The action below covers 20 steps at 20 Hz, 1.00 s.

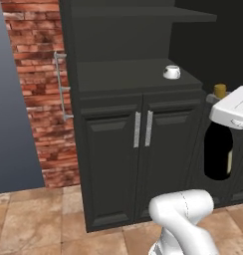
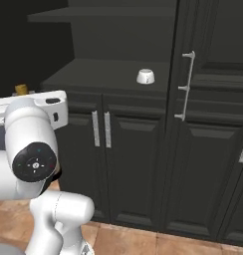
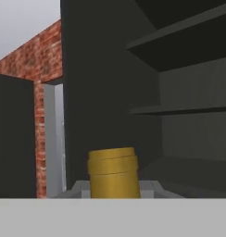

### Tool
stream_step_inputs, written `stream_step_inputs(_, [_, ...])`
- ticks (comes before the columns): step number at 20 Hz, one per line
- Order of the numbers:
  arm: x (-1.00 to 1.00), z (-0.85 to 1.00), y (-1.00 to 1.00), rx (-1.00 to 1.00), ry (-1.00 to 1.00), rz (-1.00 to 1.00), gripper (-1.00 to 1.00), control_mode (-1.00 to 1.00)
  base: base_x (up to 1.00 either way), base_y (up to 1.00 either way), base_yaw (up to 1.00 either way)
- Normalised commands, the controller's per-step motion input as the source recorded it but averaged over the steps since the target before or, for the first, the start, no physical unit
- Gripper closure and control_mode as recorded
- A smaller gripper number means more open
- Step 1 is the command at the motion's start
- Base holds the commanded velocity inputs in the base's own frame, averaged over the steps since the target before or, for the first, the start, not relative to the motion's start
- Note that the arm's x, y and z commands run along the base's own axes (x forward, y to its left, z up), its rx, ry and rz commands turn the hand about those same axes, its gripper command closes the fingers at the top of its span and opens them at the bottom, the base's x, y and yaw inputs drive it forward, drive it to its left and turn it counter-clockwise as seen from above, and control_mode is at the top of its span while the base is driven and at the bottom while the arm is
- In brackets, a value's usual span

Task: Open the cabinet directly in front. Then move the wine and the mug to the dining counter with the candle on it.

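The black cabinet (image 1: 118,74) stands with its upper doors swung open, one door (image 2: 213,74) with a silver bar handle at the right in the right base view. On its bare shelf sits the small white mug (image 1: 172,72) (image 2: 145,76). My gripper (image 1: 220,98) (image 3: 113,190) is shut on the neck of the dark wine (image 1: 218,152) bottle, which hangs outside the cabinet to the right of the shelf. The bottle's gold cap (image 3: 113,172) (image 2: 21,89) rises between my fingers. The dining counter and the candle are out of view.
The cabinet's lower double doors (image 1: 143,149) are closed. A red brick wall (image 1: 39,99) and a blue-grey wall (image 1: 9,109) lie to the left. More black cabinet fronts (image 2: 208,174) stand to the right. The floor (image 1: 39,224) is tiled.
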Motion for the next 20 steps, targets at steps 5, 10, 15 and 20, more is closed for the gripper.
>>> stream_step_inputs(5, [0.00, 0.00, 0.00, 0.00, 0.00, 0.00, 1.00, 1.00, -0.41, -0.07, -0.23])
stream_step_inputs(10, [0.00, 0.00, 0.00, 0.00, 0.00, 0.00, 1.00, 1.00, -0.29, 0.00, -0.39])
stream_step_inputs(15, [0.00, 0.00, 0.00, 0.00, 0.00, 0.00, 1.00, 1.00, -0.15, 0.00, -0.48])
stream_step_inputs(20, [0.00, 0.00, 0.00, 0.00, 0.00, 0.00, 1.00, 1.00, -0.02, 0.00, -0.51])
